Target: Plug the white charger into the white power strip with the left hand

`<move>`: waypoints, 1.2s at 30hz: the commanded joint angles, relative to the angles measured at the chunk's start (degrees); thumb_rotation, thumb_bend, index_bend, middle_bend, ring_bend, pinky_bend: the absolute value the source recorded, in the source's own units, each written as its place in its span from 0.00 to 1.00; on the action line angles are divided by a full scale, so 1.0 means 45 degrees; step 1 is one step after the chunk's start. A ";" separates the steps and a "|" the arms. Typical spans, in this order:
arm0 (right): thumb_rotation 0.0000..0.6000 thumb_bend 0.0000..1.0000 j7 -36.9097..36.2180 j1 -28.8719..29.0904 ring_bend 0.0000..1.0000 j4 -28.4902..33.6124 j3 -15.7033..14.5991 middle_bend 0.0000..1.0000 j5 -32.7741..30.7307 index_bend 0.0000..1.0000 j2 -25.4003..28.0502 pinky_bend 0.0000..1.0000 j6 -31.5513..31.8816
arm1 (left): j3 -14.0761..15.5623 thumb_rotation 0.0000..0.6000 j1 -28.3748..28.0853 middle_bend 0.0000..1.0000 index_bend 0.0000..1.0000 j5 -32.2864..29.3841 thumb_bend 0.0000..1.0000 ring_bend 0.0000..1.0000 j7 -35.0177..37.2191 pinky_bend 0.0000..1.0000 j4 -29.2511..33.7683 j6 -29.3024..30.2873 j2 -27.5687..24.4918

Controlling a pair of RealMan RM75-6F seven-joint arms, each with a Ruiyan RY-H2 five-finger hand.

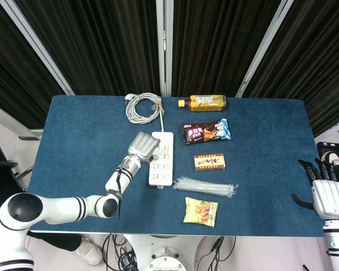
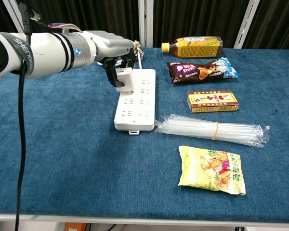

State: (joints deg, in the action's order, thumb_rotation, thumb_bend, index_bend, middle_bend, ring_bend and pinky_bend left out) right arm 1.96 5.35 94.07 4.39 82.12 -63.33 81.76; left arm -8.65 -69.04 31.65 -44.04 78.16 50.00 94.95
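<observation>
- The left hand is in the upper left of the chest view, its dark fingers clamped on the white charger.
- The charger sits over the left side of the strip's upper half; I cannot tell whether its prongs are in a socket.
- From the head view the strip lies lengthwise at the centre of the blue table, with the left hand covering its upper left part.
- A coiled cable lies above the strip.
- To the right of the strip are a bottle, a dark snack wrapper, a small box, a clear sleeve of straws and a yellow snack bag.
- The right hand is at the lower right edge of the head view, off the table, fingers apart and holding nothing.
</observation>
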 commanded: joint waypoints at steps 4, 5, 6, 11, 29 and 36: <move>1.00 0.09 -0.0048 -0.0028 0.03 -0.0041 -0.0005 0.16 -0.0022 0.12 0.0001 0.01 0.0012 | 0.0092 1.00 -0.0294 0.77 0.70 -0.0360 0.52 0.63 -0.0649 0.44 -0.0031 0.0214 0.0162; 1.00 0.09 -0.0060 -0.0034 0.03 -0.0051 -0.0006 0.16 -0.0025 0.12 0.0000 0.01 0.0015 | 0.0116 1.00 -0.0337 0.77 0.71 -0.0406 0.52 0.63 -0.0774 0.44 -0.0043 0.0262 0.0189; 1.00 0.09 -0.0071 -0.0040 0.03 -0.0061 -0.0006 0.16 -0.0027 0.12 0.0000 0.01 0.0020 | 0.0134 1.00 -0.0380 0.78 0.71 -0.0462 0.52 0.63 -0.0893 0.44 -0.0051 0.0305 0.0223; 1.00 0.09 -0.0130 -0.0063 0.03 -0.0113 -0.0010 0.16 -0.0036 0.12 -0.0009 0.01 0.0031 | 0.0196 1.00 -0.0626 0.79 0.72 -0.0887 0.52 0.64 -0.1511 0.44 -0.0076 0.0427 0.0395; 1.00 0.09 -0.0409 -0.0205 0.03 -0.0288 -0.0023 0.16 -0.0033 0.12 -0.0007 0.01 0.0158 | 0.0250 1.00 -0.1239 0.80 0.74 -0.1742 0.52 0.66 -0.3227 0.44 -0.0167 0.1116 0.0958; 1.00 0.09 -0.0494 -0.0218 0.03 -0.0358 -0.0026 0.16 -0.0032 0.12 -0.0035 0.01 0.0141 | 0.0336 1.00 -0.1348 0.80 0.74 -0.1895 0.51 0.66 -0.3702 0.44 -0.0369 0.1203 0.1228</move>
State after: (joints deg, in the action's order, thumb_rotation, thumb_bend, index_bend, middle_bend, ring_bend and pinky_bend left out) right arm -0.27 4.37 92.46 4.27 81.98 -63.49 82.40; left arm -7.17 -75.07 23.14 -60.65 76.55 55.39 100.43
